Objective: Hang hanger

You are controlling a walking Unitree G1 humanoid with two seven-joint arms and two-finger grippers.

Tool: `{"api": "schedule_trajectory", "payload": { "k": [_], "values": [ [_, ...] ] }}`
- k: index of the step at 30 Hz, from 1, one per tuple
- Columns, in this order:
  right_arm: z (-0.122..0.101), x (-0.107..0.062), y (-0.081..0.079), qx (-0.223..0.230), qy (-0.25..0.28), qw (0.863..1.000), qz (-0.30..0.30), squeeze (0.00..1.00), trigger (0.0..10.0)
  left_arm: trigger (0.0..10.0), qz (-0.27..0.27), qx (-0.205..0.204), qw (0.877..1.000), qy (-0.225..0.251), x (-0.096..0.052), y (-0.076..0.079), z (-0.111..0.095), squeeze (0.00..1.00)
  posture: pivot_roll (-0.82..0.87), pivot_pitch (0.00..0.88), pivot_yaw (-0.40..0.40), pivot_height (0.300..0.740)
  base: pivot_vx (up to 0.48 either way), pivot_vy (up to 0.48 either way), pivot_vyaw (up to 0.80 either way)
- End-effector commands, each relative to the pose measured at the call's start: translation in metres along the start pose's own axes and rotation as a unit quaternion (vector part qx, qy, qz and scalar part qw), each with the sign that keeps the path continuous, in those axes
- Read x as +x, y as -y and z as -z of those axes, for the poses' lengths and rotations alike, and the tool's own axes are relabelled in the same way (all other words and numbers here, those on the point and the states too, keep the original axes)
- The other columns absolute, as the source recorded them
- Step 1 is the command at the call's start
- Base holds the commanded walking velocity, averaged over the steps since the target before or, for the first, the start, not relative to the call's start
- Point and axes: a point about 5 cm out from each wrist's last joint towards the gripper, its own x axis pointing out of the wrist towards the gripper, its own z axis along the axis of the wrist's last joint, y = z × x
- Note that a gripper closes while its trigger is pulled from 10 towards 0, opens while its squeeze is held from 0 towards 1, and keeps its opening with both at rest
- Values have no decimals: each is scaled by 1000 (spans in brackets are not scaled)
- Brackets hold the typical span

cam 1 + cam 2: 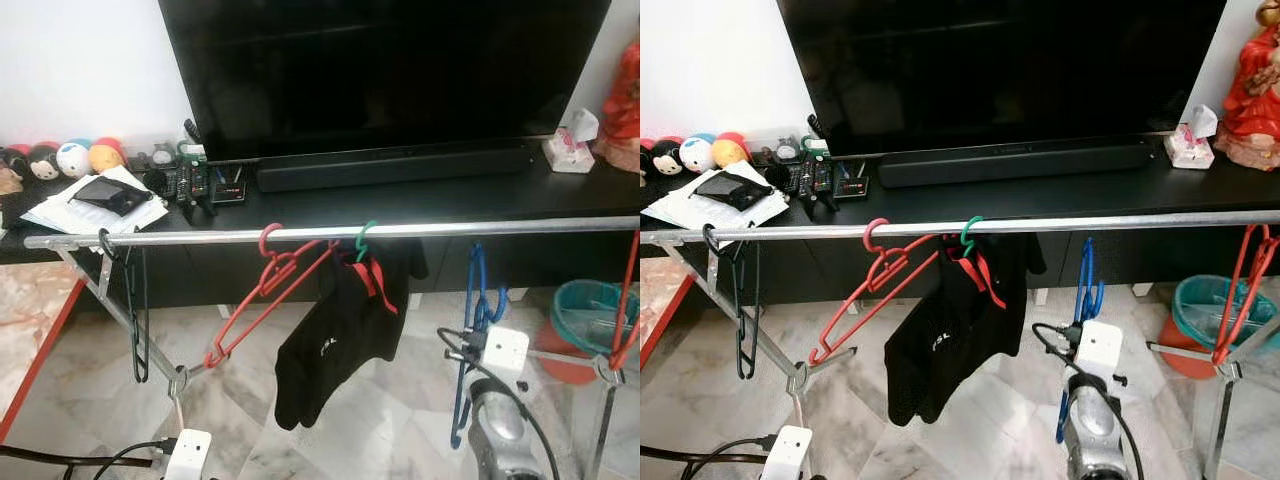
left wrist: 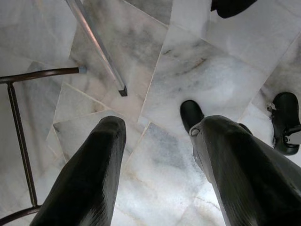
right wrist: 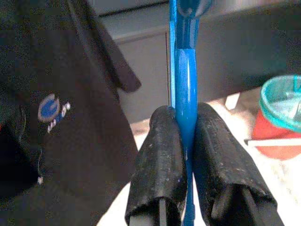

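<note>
blue hanger (image 1: 478,300) pinched tight in the right gripper (image 3: 186,141) — hook not visibly over the rail (image 1: 450,230)

letting go now could drop it; black shirt (image 1: 340,330) crowds its 9 o'clock. left gripper (image 2: 155,155) gapes, holding nothing.

A shiny metal rail (image 1: 420,231) runs near a glossy blue plastic hanger (image 3: 185,103) pinched between the right end effector (image 3: 188,155) and its rough, matt black fingers (image 3: 160,160), beside a soft black cloth shirt (image 1: 340,330), above a polished marble floor (image 2: 207,80).

White wall (image 1: 80,70) behind large dark TV (image 1: 380,70) and soundbar (image 1: 395,165) on long black console (image 1: 450,200), grey-veined marble floor (image 1: 370,420) below.
</note>
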Motion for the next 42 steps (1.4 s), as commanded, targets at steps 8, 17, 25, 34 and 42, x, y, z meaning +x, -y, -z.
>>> {"api": "schedule_trajectory", "payload": {
  "k": [8, 17, 25, 34, 42],
  "values": [
    [-29, 18, -2, 3, 34, 999, -5, 0, 10000, 10000, -7, 7, 1000, 0, 0, -4, 0, 0, -182, 0, 68, 740, 0, 0, 0],
    [-51, 30, -4, 5, 54, 998, -12, 0, 10000, 10000, -10, 7, 1000, 0, 0, -4, -1, 0, -182, 0, 70, 740, 0, 0, 0],
    [-60, 38, -12, -18, 34, 999, -37, 0, 10000, 10000, -11, 6, 1000, 1, 0, -4, -1, 0, -179, 0, 68, 740, 0, 0, 0],
    [-65, 46, -18, -44, 0, 997, -71, 0, 10000, 10000, -11, 6, 1000, 1, 0, -4, -2, 0, -178, 0, 70, 740, 0, 0, 0],
    [-84, 53, -17, -40, 23, 996, -73, 0, 10000, 10000, -11, 6, 1000, 1, 0, -4, -2, 0, -177, 0, 71, 740, 0, 0, 0]
  ]
}}
